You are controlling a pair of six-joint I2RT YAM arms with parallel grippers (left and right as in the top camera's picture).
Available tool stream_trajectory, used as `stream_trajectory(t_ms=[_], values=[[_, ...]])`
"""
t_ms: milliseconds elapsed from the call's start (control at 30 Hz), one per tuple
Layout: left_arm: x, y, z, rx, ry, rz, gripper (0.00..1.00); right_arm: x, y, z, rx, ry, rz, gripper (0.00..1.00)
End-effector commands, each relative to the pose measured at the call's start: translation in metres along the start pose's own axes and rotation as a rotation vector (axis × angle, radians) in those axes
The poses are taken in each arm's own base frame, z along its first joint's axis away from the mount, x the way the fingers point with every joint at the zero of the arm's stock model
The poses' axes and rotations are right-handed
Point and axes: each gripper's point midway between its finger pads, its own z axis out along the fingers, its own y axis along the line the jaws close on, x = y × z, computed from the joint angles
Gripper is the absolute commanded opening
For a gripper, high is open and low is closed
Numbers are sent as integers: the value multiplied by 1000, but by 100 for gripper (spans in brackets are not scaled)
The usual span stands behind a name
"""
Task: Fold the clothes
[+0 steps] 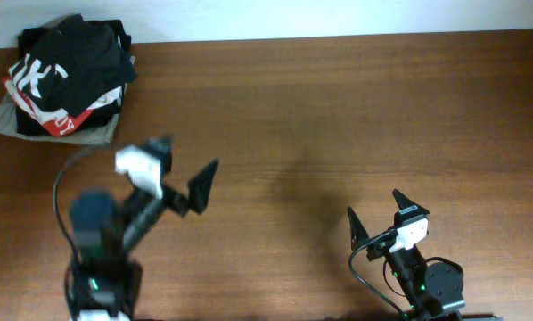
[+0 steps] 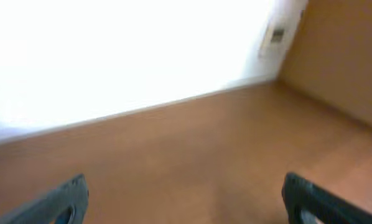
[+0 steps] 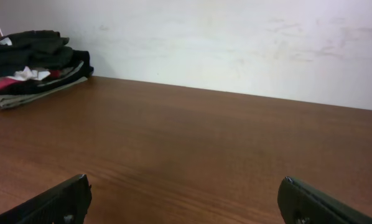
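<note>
At the far left corner of the desk (image 1: 338, 107) sits one stack of folded garments (image 1: 66, 76). Nearer, left fingers (image 1: 202, 185) and right fingers (image 1: 356, 227) spread wide, empty, well apart.

white lettering on black garment (image 1: 81, 46) and red garment (image 1: 70, 121); none legible

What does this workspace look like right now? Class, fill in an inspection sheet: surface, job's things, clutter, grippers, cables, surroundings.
Surface: wooden table, bare in the middle.
Job's things: dark garment atop a stack at the far left corner; none spread out.
Clutter: red garment with white lettering and grey garment in that stack.
Grippers: left gripper and right gripper open, empty, above the table.
Cables: black cable loops beside the left arm.
Surroundings: white wall behind the table.
</note>
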Motion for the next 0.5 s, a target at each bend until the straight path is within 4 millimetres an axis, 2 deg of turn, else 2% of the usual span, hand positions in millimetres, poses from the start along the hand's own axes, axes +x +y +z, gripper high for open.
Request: stream_trajectory(t_ms=[0,100,167,367,467], values=[[32,7,-26,-110,-149,89,99,2,0,0,1,3,1,99],[46,5,-48,-149,-281,157,99,2,0,0,1,3,1,99],[53,8,-56,-179,-309,169,99,2,0,0,1,3,1,99],[71,30,-69,-314,-253,124,99,2,0,0,1,3,1,99],[91,42,-74,-391,-184,80,99,2,0,0,1,3,1,99]])
